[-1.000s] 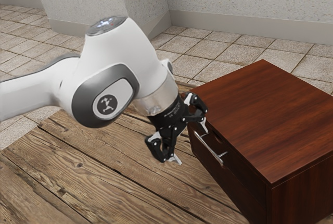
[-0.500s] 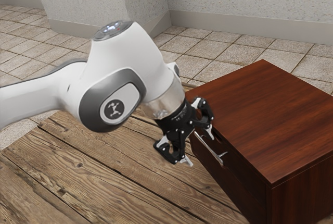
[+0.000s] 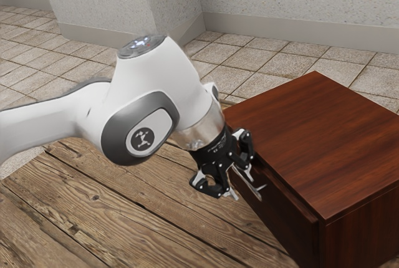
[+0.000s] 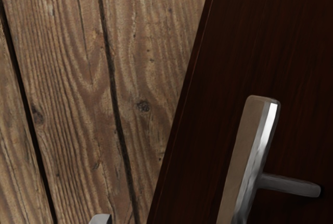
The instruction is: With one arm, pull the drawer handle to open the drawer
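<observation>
Here, pincer (image 3: 239, 182) apart at drawer handle (image 3: 252, 187), dark wooden drawer (image 3: 274, 212) slightly open, contents hidden.

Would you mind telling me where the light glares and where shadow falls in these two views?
Exterior view: a bright glare spot sits on the arm's top cap, the cabinet top carries a soft sheen, and the drawer front lies in shade. Wrist view: a white streak runs along one edge of the handle, against the dark drawer front.
</observation>
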Robot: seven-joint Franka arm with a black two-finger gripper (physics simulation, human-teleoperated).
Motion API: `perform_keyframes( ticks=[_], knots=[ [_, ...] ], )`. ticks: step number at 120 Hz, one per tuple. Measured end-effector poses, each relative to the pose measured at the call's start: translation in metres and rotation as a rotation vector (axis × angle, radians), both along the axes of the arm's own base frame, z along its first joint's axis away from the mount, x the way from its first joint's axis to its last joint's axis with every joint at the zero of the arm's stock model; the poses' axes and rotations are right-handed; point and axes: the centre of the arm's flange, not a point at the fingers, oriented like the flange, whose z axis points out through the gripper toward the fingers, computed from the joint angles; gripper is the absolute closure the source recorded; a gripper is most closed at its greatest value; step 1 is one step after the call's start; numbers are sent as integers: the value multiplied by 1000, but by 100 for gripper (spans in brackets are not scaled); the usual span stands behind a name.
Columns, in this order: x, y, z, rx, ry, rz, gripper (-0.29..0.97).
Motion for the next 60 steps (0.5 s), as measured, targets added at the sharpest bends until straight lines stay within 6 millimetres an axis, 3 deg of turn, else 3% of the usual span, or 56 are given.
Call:
perform_keyframes(
  ticks=[60],
  knots=[
    [-26,16,3,8,-11,-22,57]
  ],
)
